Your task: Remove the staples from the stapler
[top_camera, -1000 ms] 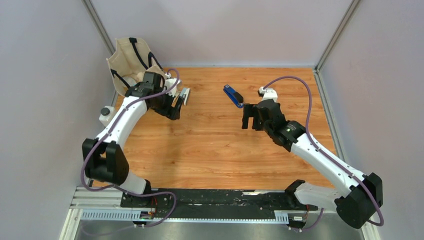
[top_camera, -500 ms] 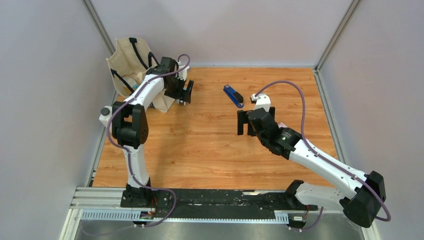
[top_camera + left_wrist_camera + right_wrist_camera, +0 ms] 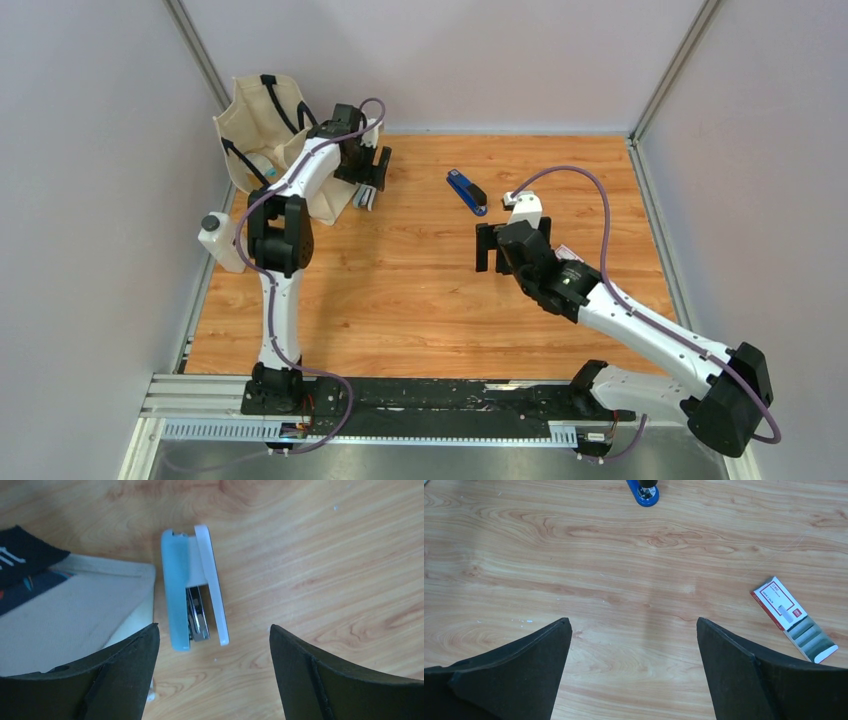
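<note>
Left gripper (image 3: 212, 630): jaws spread wide and holding nothing, poised above a pale blue stapler (image 3: 175, 595). The stapler lies on its side on the wooden table (image 3: 325, 555), just beside a canvas bag (image 3: 65, 615). A silvery magazine (image 3: 197, 615) shows in the stapler's gap; whether it is loaded cannot be told. Right gripper (image 3: 632, 622): jaws likewise spread and empty, above bare wood. A dark blue stapler (image 3: 644, 491) lies beyond it. To its right is a red-and-white box (image 3: 776, 600) with grey staples (image 3: 809, 634) in its slid-out tray.
</note>
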Action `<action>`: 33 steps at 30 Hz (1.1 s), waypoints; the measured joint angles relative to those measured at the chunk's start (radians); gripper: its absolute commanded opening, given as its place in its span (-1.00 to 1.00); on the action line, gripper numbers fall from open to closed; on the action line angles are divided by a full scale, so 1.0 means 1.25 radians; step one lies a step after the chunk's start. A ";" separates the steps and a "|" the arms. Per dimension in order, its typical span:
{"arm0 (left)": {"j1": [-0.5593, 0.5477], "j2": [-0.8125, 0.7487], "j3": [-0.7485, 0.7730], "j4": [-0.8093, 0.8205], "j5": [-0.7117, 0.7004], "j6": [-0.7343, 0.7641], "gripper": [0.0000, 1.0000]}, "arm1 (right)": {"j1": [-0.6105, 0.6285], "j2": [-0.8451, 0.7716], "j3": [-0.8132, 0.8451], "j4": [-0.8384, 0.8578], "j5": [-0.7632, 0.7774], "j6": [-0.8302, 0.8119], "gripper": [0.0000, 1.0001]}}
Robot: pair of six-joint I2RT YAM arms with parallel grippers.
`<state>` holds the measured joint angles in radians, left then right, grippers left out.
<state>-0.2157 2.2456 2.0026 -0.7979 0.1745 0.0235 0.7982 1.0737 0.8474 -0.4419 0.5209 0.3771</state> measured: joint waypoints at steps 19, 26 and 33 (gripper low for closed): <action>-0.009 0.158 0.186 -0.051 -0.014 -0.044 0.79 | 0.000 0.059 -0.009 0.047 -0.002 -0.006 0.93; -0.012 0.176 0.209 -0.103 -0.015 -0.077 0.63 | 0.000 0.068 -0.009 0.052 -0.002 -0.005 0.88; -0.031 0.085 0.014 -0.050 -0.050 -0.095 0.60 | 0.000 0.068 -0.013 0.060 -0.003 -0.002 0.83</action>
<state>-0.2550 2.3520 2.0205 -0.8608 0.1123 -0.0952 0.7982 1.1591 0.8310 -0.3672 0.5171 0.3740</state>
